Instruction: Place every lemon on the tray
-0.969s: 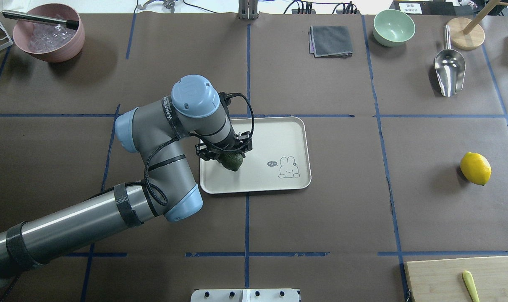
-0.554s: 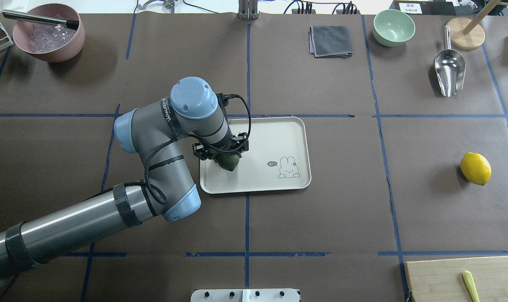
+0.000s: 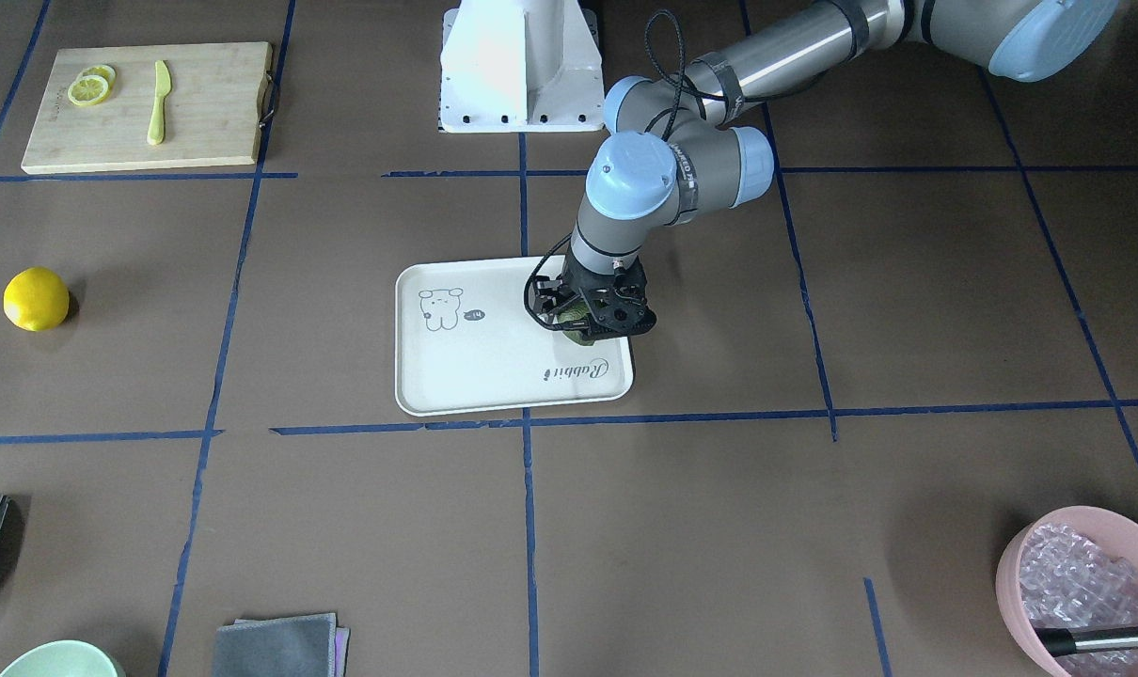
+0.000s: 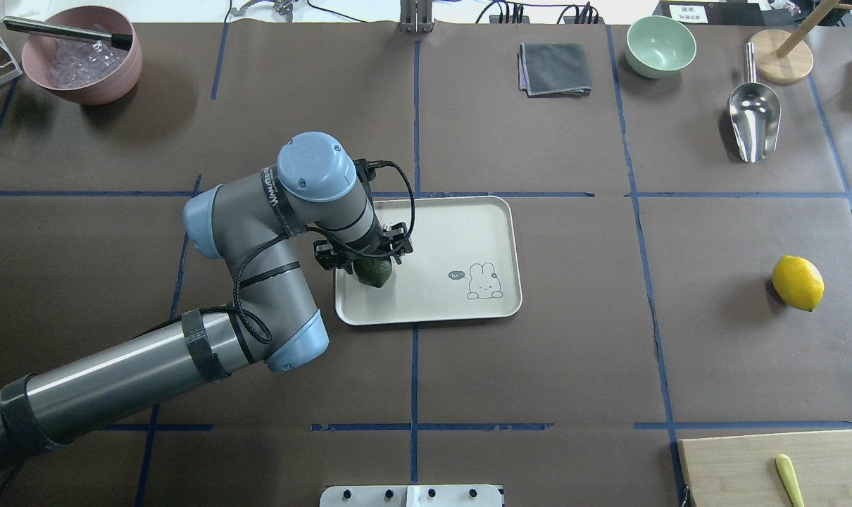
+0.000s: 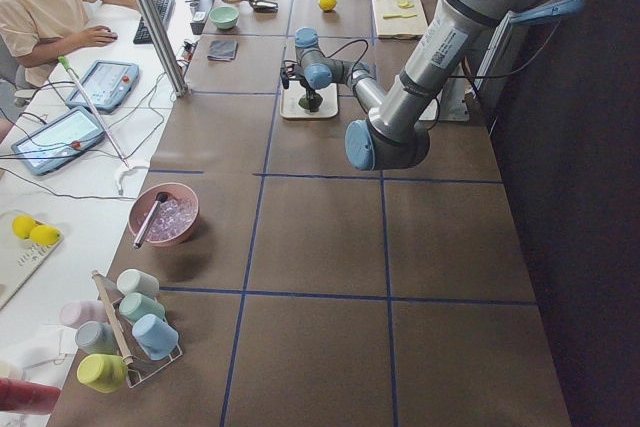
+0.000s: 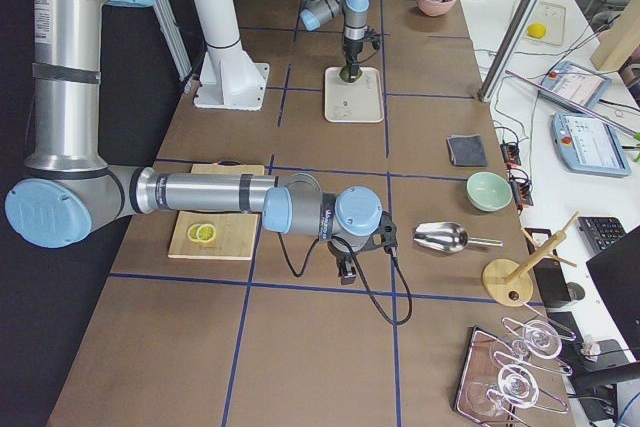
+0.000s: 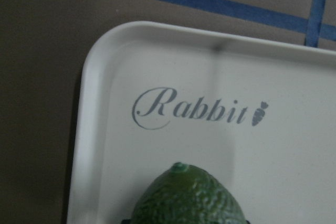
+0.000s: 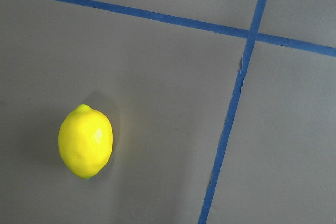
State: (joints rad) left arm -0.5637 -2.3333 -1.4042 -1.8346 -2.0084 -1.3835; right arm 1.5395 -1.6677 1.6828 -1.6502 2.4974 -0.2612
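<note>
The dark green lemon [image 4: 374, 273] is in my left gripper [image 4: 364, 259], which is opening around it low over the left part of the white tray [image 4: 468, 225]. The left wrist view shows the green lemon's tip [image 7: 186, 198] over the tray corner [image 7: 105, 77] with the "Rabbit" script. The yellow lemon [image 4: 797, 282] lies on the table far to the right and shows below the right wrist camera [image 8: 85, 141]. My right gripper [image 6: 346, 272] shows only in the exterior right view, hovering over the table; it is open.
A bamboo cutting board [image 4: 771, 468] with a yellow knife [image 4: 788, 479] lies at the near right, with lemon slices [image 3: 89, 86] on it. A pink bowl [image 4: 81, 56], grey cloth [image 4: 555, 68], green bowl [image 4: 660, 46] and metal scoop [image 4: 753, 116] stand along the far edge.
My left gripper has moved to the left over the tray, carrying the green lemon with it. The yellow lemon has not moved.
</note>
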